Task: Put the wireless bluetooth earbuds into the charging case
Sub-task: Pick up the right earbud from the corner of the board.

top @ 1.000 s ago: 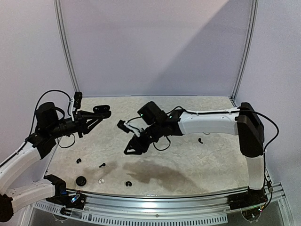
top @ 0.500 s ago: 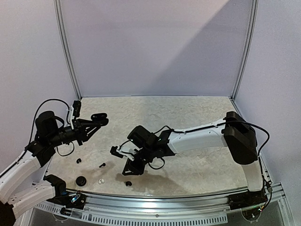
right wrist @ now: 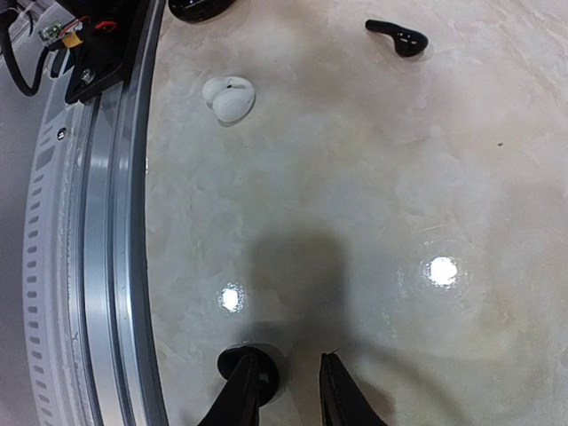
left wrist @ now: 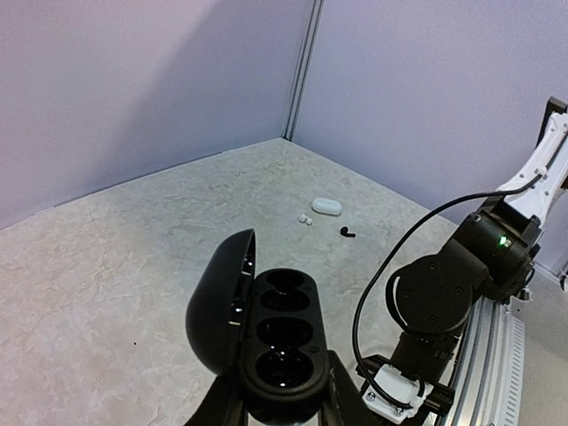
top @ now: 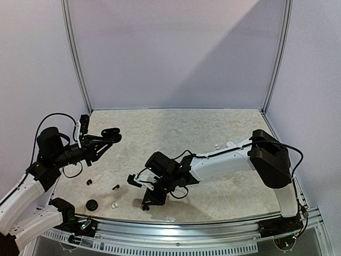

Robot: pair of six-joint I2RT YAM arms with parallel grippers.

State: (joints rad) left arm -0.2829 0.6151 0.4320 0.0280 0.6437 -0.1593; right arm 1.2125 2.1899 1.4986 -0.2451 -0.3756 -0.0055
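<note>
Charging case (left wrist: 277,346) held open in left gripper (left wrist: 280,397)
Right gripper (right wrist: 288,390) low over table (right wrist: 373,222), jaws narrowly apart with nothing between, black earbud (right wrist: 240,362) just beside one finger

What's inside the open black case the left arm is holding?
In the left wrist view, the charging case shows glossy black wells that all look empty, with nothing seated in them. The left gripper covers the case's near end, so that part cannot be seen.

Right gripper (right wrist: 288,390) stands with jaws narrowly apart over the table (right wrist: 355,222). A black earbud (right wrist: 240,366) sits against one finger. A white earbud (right wrist: 229,96) lies near the edge rail (right wrist: 98,266).
</note>
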